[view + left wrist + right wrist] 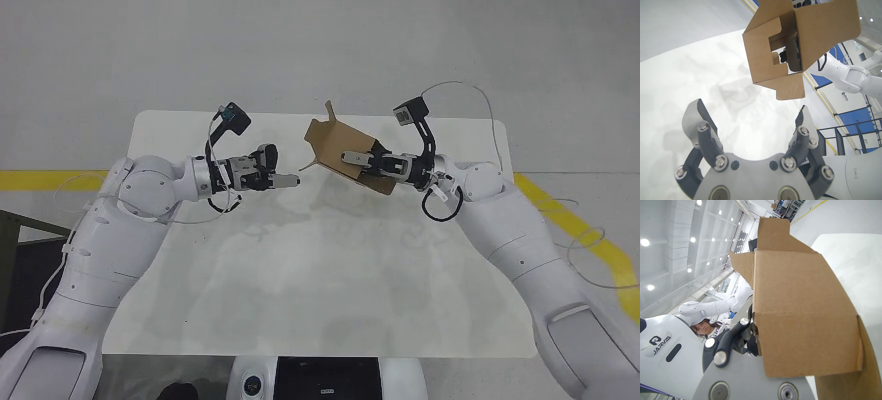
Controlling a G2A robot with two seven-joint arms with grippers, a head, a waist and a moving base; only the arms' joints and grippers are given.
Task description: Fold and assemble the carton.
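brown corrugated cardboard carton [328, 140], half folded with loose flaps sticking out, is held up over the far side of the white desk [300, 290] by the right gripper [350, 158], jaws pinching one wall, while the left gripper [751, 109] sits just beside it, not touching, jaws spread wide

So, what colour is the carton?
The carton is plain brown cardboard, without pattern; the left wrist view shows it best.
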